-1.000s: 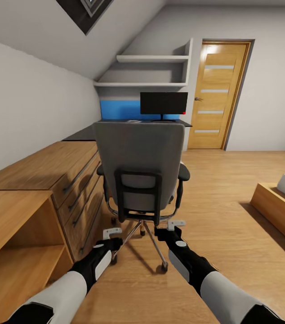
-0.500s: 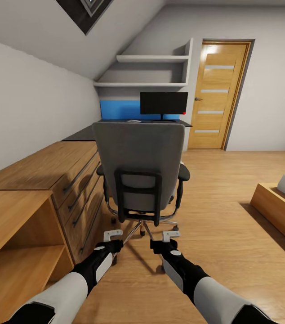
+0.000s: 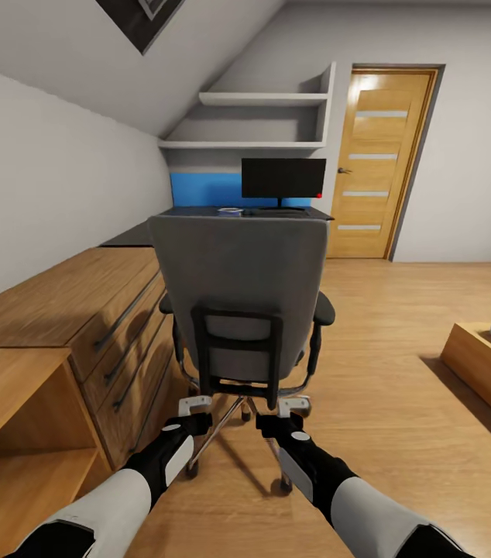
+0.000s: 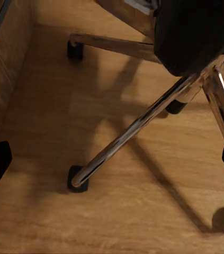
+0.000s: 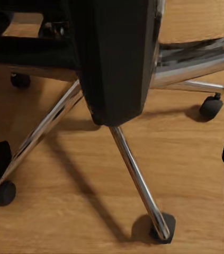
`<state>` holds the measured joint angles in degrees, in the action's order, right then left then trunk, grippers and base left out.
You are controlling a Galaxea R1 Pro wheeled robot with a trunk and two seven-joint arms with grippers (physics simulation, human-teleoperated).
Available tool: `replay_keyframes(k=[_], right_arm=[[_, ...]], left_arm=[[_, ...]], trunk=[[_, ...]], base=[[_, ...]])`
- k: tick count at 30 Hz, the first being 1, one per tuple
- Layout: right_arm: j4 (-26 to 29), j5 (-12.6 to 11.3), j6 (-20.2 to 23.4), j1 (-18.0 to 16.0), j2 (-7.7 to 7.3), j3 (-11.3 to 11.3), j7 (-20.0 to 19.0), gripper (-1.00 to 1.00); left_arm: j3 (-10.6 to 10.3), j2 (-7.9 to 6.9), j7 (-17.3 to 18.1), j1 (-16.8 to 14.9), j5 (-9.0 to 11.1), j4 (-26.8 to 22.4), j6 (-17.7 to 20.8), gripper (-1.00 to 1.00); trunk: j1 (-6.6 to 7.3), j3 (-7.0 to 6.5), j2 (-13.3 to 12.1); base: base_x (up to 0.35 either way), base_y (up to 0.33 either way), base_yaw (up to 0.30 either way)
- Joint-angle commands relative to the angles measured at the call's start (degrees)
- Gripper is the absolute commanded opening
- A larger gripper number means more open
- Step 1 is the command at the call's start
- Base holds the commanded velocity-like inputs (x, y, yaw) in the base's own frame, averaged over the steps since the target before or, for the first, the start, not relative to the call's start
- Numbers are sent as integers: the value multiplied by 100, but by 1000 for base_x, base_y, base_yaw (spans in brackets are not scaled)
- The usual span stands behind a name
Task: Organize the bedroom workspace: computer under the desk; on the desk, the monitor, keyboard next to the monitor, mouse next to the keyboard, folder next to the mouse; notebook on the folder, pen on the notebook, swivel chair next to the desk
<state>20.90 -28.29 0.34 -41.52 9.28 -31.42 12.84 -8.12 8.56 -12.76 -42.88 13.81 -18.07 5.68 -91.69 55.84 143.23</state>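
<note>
The grey swivel chair (image 3: 239, 279) stands right in front of me with its back toward me, hiding its seat. Beyond it, the black monitor (image 3: 283, 178) stands on the black-topped desk (image 3: 133, 234) against the blue panel. A small pale and blue thing (image 3: 230, 210) lies on the desk, too small to name. Both grippers hang low behind the chair's metal base: left gripper (image 3: 193, 404) (image 4: 112, 161) open over a spoke and castor (image 4: 77, 180), right gripper (image 3: 293, 404) (image 5: 112, 159) open beside another spoke (image 5: 138, 180). Computer, keyboard, mouse, folder, notebook and pen cannot be clearly made out.
Low wooden drawers (image 3: 114, 310) and an open wooden shelf unit (image 3: 21, 434) run along the left, close to the chair. A wooden door (image 3: 377, 163) is at the back right and a bed frame (image 3: 485, 364) at the right edge. Open floor lies between chair and bed.
The whole view has moved closer to the chair and desk. My right gripper has drawn back and leftward, nearer the left gripper. Both stay open.
</note>
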Motion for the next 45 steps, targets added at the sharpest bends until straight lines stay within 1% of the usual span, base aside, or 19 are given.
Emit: replay_keyframes(k=[1,9,26,39,45], right_arm=[[10,-45,-1,-5,-4,-47,43,100],[18,-45,-7,-5,-5,-40,43,100],[19,-46,-8,-5,-5,-39,43,100],[19,-47,-17,-5,-5,-40,43,100],[16,-49,-104,-5,-5,-38,46,100]], left_arm=[[-49,-4,-43,-1,52,-12,29,100],[-49,-4,-50,-1,52,-12,25,100],[-52,1,-51,-1,43,-21,21,100],[-57,-4,-51,-1,43,-21,21,100],[-58,-4,-51,-1,47,-21,21,100]], trunk=[[-1,6,2],[-1,-19,2],[-1,-101,2],[-1,-105,2],[-1,-105,2]], base=[[231,0,0],[235,-39,-70],[264,-192,-125],[319,-12,-7],[322,0,0]])
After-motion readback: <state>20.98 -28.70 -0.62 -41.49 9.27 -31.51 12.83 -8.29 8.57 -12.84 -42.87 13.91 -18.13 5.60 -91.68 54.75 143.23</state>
